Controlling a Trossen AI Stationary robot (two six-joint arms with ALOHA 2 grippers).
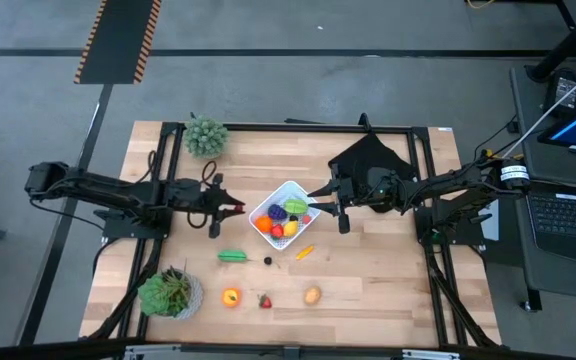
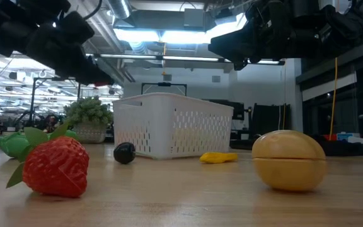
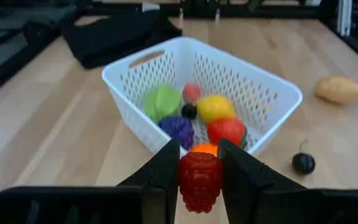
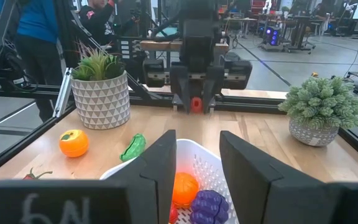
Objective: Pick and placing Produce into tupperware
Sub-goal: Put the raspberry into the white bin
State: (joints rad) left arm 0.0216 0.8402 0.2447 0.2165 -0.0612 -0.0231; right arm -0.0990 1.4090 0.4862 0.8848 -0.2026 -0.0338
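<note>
left gripper (image 3: 199,177) holding raspberry (image 3: 199,180), beside tupperware (image 3: 263,84)

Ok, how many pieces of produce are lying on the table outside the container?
6: green vegetable, small black fruit and yellow piece just in front of the tupperware; orange, strawberry and tan potato nearer the front edge. None seems hidden.

The only writing visible is a few pale characters on the dark gripper body (image 4: 36,205) in the right wrist view, seemingly upside down, and they cannot be read with certainty.
</note>
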